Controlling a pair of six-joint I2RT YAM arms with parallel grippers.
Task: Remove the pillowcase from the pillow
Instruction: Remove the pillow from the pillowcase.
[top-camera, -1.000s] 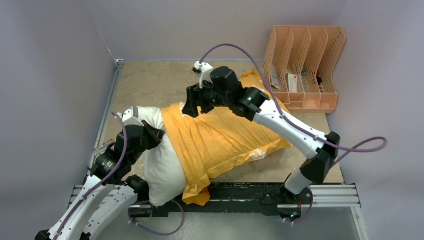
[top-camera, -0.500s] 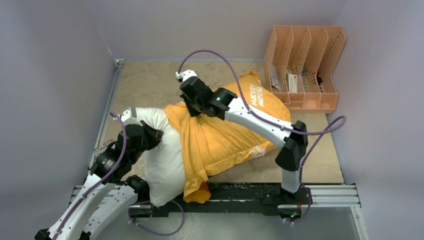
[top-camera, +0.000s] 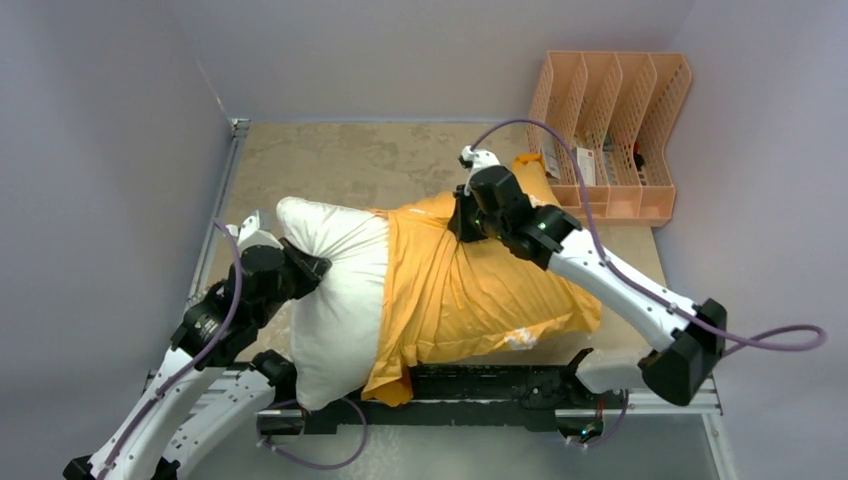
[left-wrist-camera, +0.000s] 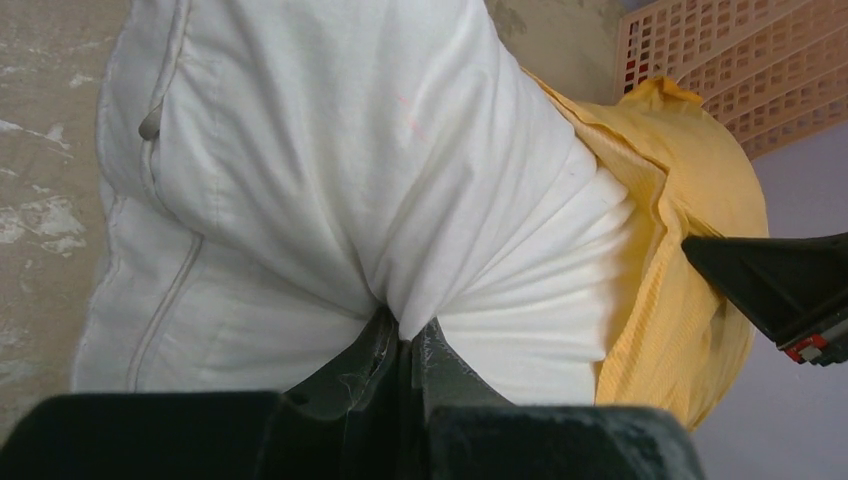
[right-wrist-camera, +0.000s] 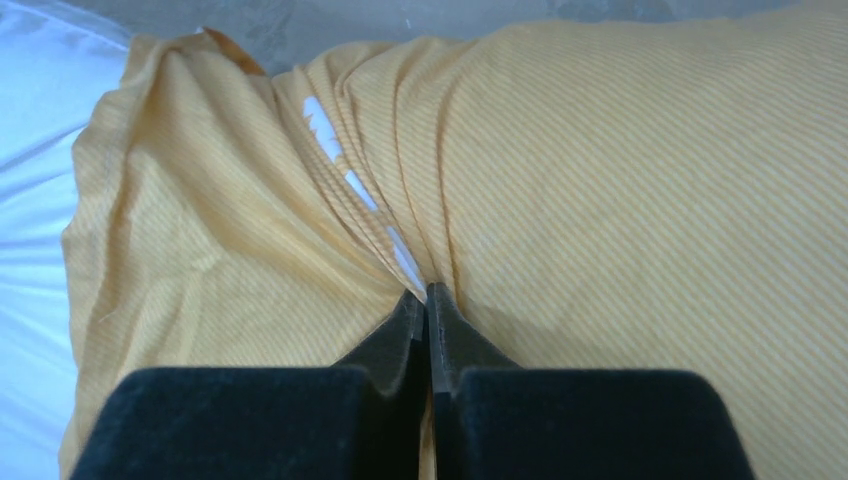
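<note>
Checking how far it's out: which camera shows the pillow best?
Top external: the pillow shows its whole bare end, sticking out of the pillowcase. Left wrist shows only the part the left hand pinches, close up. Right wrist catches just a white sliver at its left edge.

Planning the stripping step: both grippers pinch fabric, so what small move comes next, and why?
Probably pull the right gripper, shut on the pillowcase, rightward while the left gripper anchors the pillow: the case covers only the pillow's right part.
</note>
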